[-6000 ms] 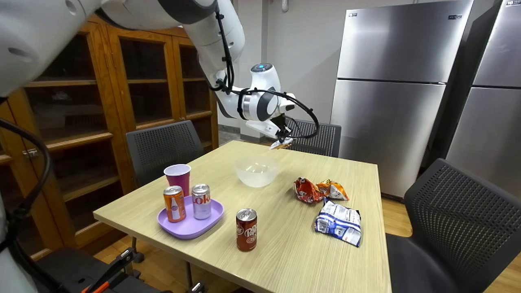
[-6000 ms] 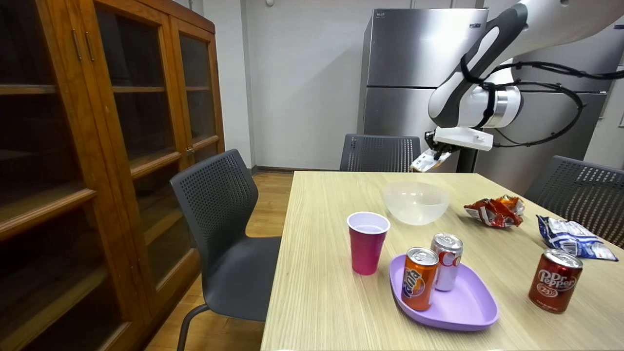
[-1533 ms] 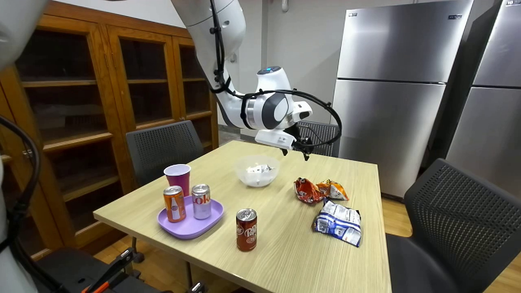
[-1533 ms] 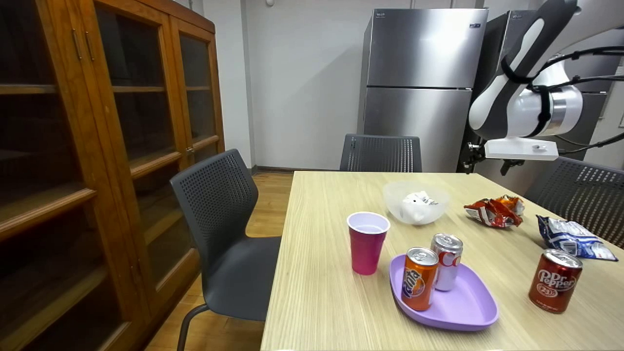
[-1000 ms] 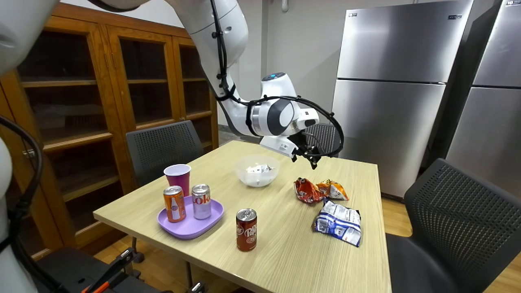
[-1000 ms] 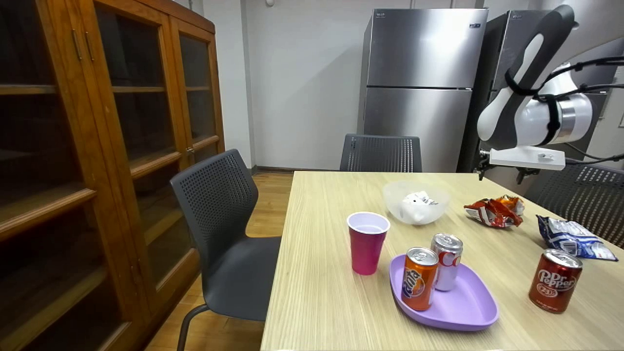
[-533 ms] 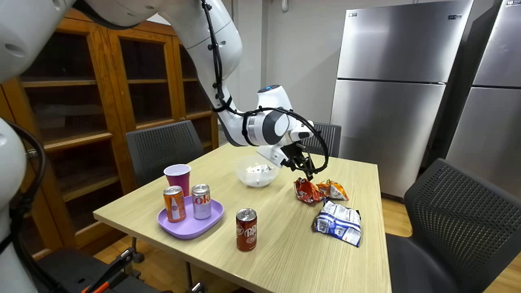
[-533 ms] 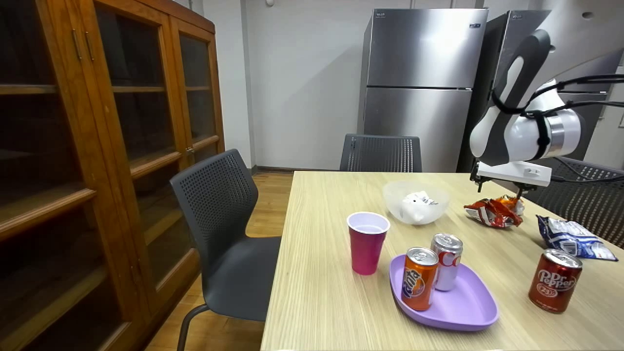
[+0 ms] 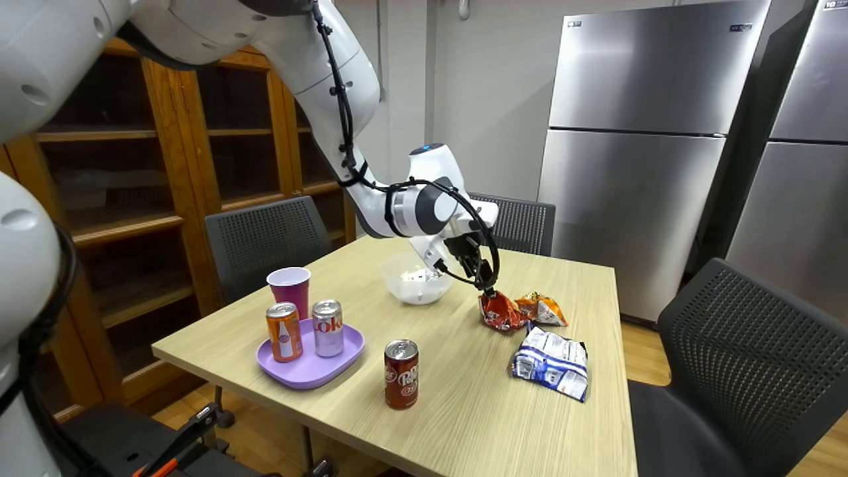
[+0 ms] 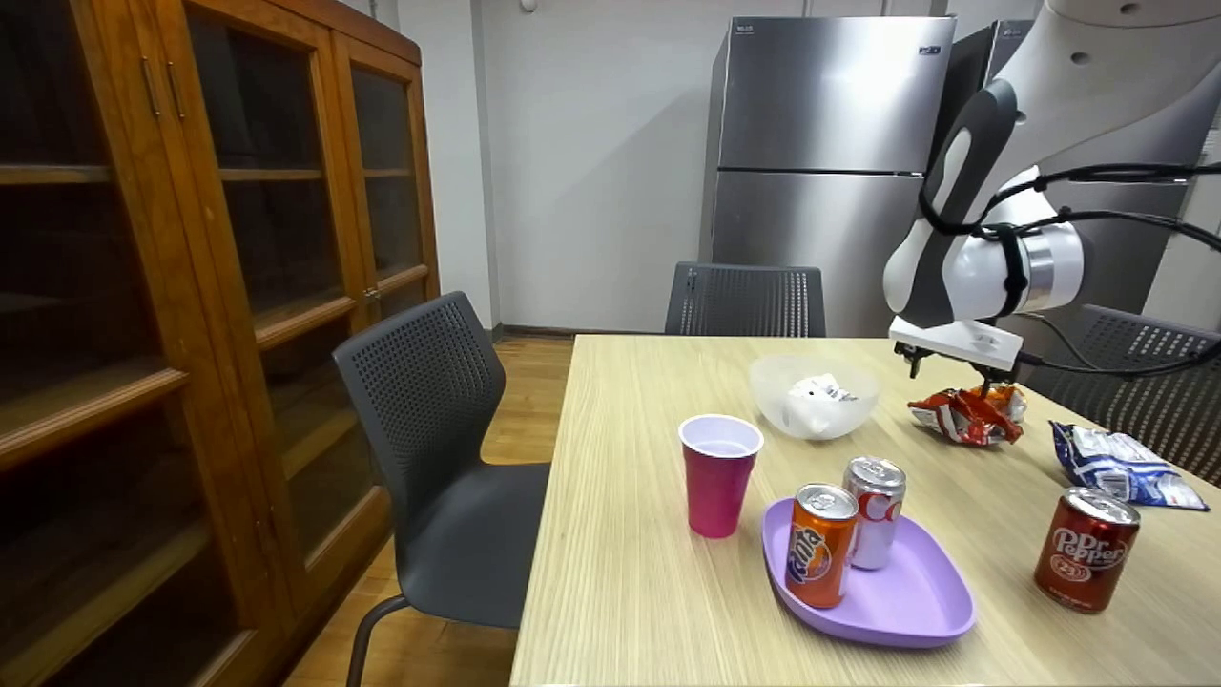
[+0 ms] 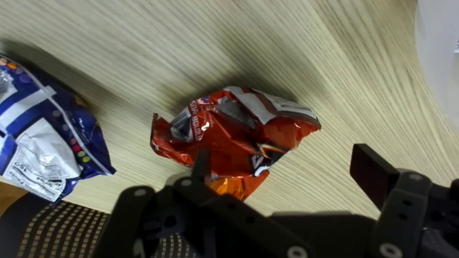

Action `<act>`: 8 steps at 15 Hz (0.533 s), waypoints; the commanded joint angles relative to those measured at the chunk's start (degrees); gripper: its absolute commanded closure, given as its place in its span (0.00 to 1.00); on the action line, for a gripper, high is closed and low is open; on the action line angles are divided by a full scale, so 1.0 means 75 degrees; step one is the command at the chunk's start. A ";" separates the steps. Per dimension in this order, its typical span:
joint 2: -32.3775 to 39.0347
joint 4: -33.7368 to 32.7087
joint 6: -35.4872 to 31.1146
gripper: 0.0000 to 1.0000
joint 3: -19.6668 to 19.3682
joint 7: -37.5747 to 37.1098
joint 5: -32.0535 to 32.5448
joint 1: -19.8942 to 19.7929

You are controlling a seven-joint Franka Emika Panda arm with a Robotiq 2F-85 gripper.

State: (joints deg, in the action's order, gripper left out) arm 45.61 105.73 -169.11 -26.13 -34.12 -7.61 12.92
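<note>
Packet (image 11: 233, 132) of red, glossy, crumpled foil lies on the bench (image 9: 464, 397), with white strips and print running across its folds. Just above it the jaws stand wide apart. In the wrist view one of their dark pads (image 11: 373, 175) is over the bench to the right of the foil, while the opposite one overlaps the packet's lower edge; whether it touches there, I cannot tell. An orange packet (image 9: 543, 309) lies right beside the red one in an exterior view; in the wrist view only a strip of it shows, below the red foil and partly hidden by the jaws. Near both, a blue and white packet (image 9: 551, 363) lies wrinkled. On the opposite side of the red foil stands a translucent bowl (image 10: 771, 382), with a crumpled white wrapper (image 10: 820, 389) in it.

Farther out, a dark red Dr Pepper can (image 10: 1087, 551) stands upright. A lilac tray (image 10: 916, 606) carries an orange Fanta can (image 10: 820, 549) and a silver Coke can (image 10: 879, 515), both upright, side by side; a magenta cup (image 10: 720, 482), pale inside, stands on the bench just beside the tray. The white arm (image 10: 987, 258) extends over the bench. Dark chairs (image 10: 424, 391) with perforated backs stand around it; beyond are a wooden cabinet (image 10: 167, 286) with glass doors and two steel refrigerators (image 9: 636, 218).
</note>
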 commanded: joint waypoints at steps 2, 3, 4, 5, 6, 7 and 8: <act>0.0437 -0.0724 0.0523 0.00 -0.0188 -0.0763 -0.0068 0.0055; 0.0518 -0.0825 0.0566 0.00 -0.0216 -0.0902 -0.0045 0.0047; 0.0582 -0.0917 0.0620 0.00 -0.0217 -0.0998 -0.0028 0.0020; 0.0650 -0.1006 0.0662 0.00 -0.0234 -0.1105 -0.0009 0.0008; 0.0715 -0.1095 0.0717 0.00 -0.0228 -0.1198 0.0009 -0.0019; 0.0770 -0.1178 0.0771 0.00 -0.0223 -0.1268 0.0029 -0.0039; 0.0826 -0.1258 0.0828 0.00 -0.0221 -0.1337 0.0047 -0.0055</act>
State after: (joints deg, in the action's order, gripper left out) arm 49.85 99.98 -165.85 -27.32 -41.35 -7.62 12.80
